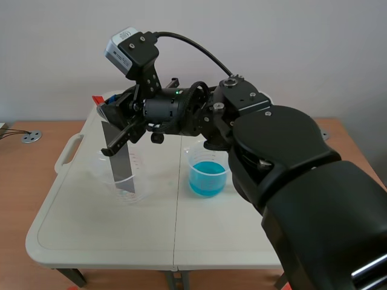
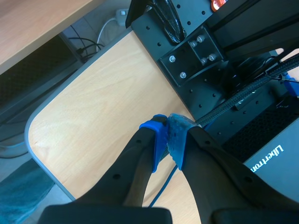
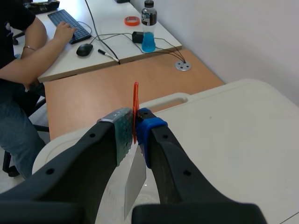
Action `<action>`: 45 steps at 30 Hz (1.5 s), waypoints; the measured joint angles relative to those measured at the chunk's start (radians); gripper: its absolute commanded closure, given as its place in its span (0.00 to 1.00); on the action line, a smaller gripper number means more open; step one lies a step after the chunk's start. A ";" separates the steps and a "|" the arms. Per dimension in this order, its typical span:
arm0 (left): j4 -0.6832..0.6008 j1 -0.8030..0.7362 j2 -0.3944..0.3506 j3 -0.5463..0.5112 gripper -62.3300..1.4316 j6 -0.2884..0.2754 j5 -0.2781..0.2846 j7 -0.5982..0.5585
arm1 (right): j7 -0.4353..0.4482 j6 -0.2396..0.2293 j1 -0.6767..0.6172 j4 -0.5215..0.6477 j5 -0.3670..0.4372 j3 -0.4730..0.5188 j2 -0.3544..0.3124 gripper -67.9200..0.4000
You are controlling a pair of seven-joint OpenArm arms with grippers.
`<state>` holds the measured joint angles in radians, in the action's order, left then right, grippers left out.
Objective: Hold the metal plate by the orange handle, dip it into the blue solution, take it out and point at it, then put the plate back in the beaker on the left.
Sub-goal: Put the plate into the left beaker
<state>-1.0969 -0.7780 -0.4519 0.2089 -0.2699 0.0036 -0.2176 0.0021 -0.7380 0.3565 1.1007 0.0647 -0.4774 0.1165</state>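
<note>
I take the clear beaker (image 1: 101, 174) as my marker; it stands on the white table (image 1: 91, 235). The right arm comes in from its side and reaches all the way across to a spot right above the clear beaker. The right gripper (image 1: 107, 124) is pinching the orange handle (image 1: 97, 98) between its two pads. In the right wrist view the thin orange handle (image 3: 135, 109) stands on edge, squeezed in the right gripper (image 3: 133, 123).

The metal plate (image 1: 121, 163) hangs from the handle, a little tilted, and its low end is down inside the clear beaker. I cannot tell if it touches the bottom. From the wrist camera the metal plate (image 3: 135, 179) drops away under the fingers.

The beaker of blue liquid (image 1: 208, 175) stands near the clear beaker, on the side the right arm comes from, and the two do not touch.

The left gripper (image 2: 168, 135) has its pads pressed together with nothing between them. It hangs over a light wood top (image 2: 93, 107) (the clear beaker does not show from that camera).

Far past the clear beaker, a person (image 3: 28, 60) sits at another desk with a hand on a keyboard (image 3: 70, 21).
</note>
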 measured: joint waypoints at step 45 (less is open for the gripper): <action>0.000 0.016 0.000 0.000 0.00 0.000 -0.027 0.026 | 0.102 0.128 0.000 -0.087 -0.128 0.018 -0.017 0.02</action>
<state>-1.0969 -0.7620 -0.4515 0.2089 -0.2699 -0.0231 -0.1913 0.1043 -0.6098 0.3565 1.0142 -0.0635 -0.4595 0.0994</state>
